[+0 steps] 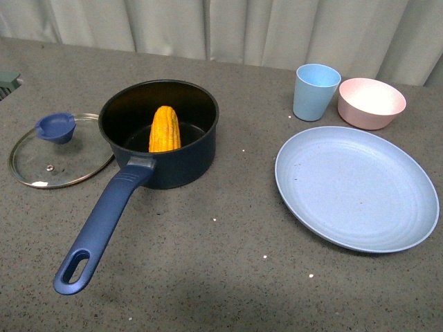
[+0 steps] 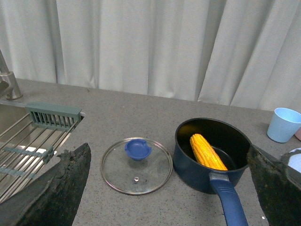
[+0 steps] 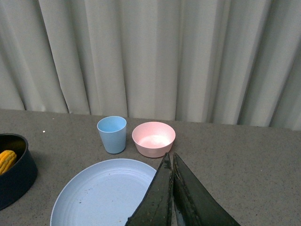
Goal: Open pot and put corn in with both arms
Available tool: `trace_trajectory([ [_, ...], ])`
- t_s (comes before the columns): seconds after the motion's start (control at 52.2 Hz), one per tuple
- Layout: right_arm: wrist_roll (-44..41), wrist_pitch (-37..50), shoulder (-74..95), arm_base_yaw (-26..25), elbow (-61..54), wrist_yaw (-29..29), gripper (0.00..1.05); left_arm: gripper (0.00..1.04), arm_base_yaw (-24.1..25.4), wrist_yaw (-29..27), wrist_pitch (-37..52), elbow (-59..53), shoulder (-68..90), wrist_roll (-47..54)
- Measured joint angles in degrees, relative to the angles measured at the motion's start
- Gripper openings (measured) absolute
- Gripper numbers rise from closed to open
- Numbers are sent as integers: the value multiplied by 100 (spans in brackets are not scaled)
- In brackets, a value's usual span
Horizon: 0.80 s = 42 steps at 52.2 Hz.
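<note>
- One corn cob [image 1: 165, 129] leans inside the dark blue saucepan [image 1: 181, 163], tip up against the black inner wall; the saucepan stands open on the grey surface [image 1: 228, 277], its long handle ending in an oval hole.
- Its glass lid [image 1: 59, 152], with a blue knob, lies flat on the surface, touching the saucepan's side.
- Left fingers [image 2: 61, 188] are spread wide and hold nothing; lid and saucepan lie ahead, between them.
- Right fingers [image 3: 162, 197] are pressed together, empty, over the rim of the empty pale blue plate [image 3: 101, 195].
- Beyond those fingers stand a light blue cup [image 3: 112, 134] and a pink bowl [image 3: 153, 139], both apparently empty.
- No readable writing shows.
</note>
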Motion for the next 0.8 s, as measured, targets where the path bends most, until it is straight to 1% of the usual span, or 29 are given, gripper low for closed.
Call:
trace_trajectory([
  [0.268,0,-623,-629,0,0,0,1,98,0,0,0,0,0,0],
  [0.536,0,-984,-988,0,0,0,1,98,0,0,0,0,0,0],
  [0.651,-2,-1912,-1727,0,2,-11,1,98,0,-2,0,0,0,0],
  [0.804,-2,-1971,-1939,0,4,-15,1,98,0,0,0,0,0,0],
])
